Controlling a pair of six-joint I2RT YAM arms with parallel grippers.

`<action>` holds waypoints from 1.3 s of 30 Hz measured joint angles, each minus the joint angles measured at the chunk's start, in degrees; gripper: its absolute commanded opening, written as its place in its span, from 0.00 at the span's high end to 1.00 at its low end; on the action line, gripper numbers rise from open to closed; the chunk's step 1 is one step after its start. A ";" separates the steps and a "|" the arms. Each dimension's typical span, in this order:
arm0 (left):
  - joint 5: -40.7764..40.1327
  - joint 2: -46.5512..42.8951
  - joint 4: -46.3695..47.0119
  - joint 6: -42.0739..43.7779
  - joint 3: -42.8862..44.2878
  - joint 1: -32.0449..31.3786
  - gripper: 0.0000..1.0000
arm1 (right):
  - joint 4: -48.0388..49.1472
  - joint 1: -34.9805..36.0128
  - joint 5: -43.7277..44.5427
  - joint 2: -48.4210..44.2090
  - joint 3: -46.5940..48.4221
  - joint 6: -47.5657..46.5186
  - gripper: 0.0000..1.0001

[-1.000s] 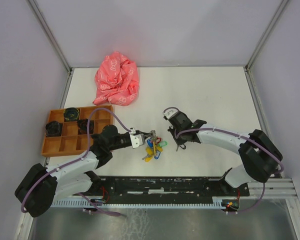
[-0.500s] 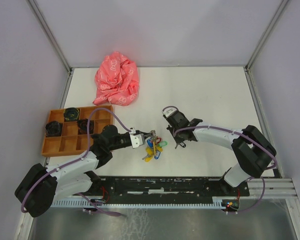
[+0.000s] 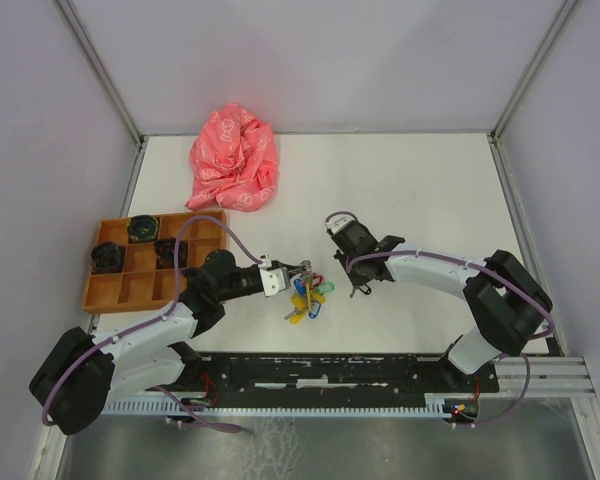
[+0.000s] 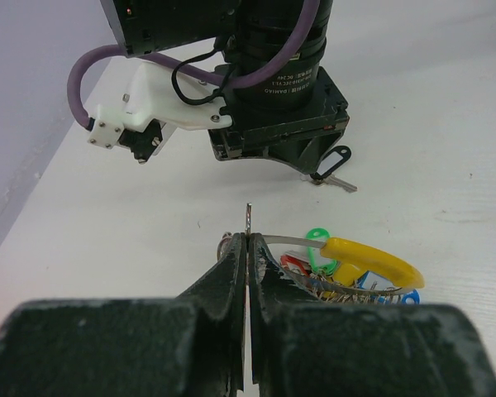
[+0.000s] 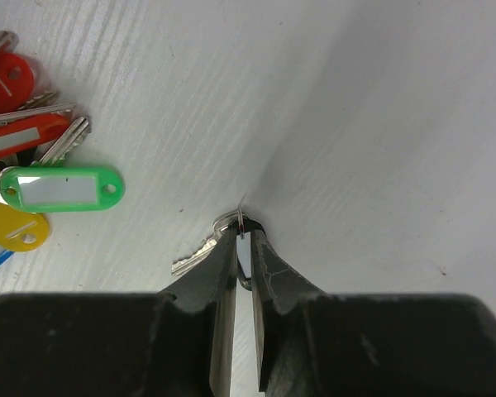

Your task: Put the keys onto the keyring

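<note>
Count: 2 arms. 1 orange tray (image 3: 105, 292) w/ compartments, several dark round bits in it, exact no. unclear. 1 crumpled pink cloth (image 3: 232, 160). 1 bunch of keys (image 3: 308, 297) w/ tags: 2 red, 1 green (image 5: 62, 188), about 2 yellow (image 5: 16, 229), 2 blue. 1 separate black-head key (image 5: 200, 254).

Surface: white table (image 3: 430, 190), faint grain. Pale grey walls on 3 sides, metal posts at the back corners. Tray at L edge, cloth at back L.

L gripper (image 4: 247, 241) is clenched on the thin wire keyring (image 4: 277, 239), bunch hanging off it onto the table just in front.

R gripper (image 5: 242, 240) is tip-down on the table just R of the bunch. Narrow gap between jaws, the key's black head sits at the tips, blade sticking out to one side. Can't tell if pinched or let go.

Views: top cam gives the layout only, the jaws are too small to read. L wrist cam alone shows the pinch on the ring wire, and the R wrist facing it. R wrist cam alone shows the jaw gap.
</note>
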 measured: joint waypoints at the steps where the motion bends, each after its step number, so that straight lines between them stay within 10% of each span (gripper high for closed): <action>1: 0.00 0.00 0.00 0.00 0.00 0.00 0.97 | -0.02 0.00 0.00 0.07 0.02 0.07 0.81; 22: 0.07 0.00 -0.15 0.00 0.00 0.00 0.97 | 0.09 -0.33 -0.96 2.01 0.22 -1.27 0.99; 39: 1.81 0.17 -0.13 0.00 0.00 0.00 0.97 | 2.71 0.46 -20.46 -23.26 -4.04 -33.11 0.99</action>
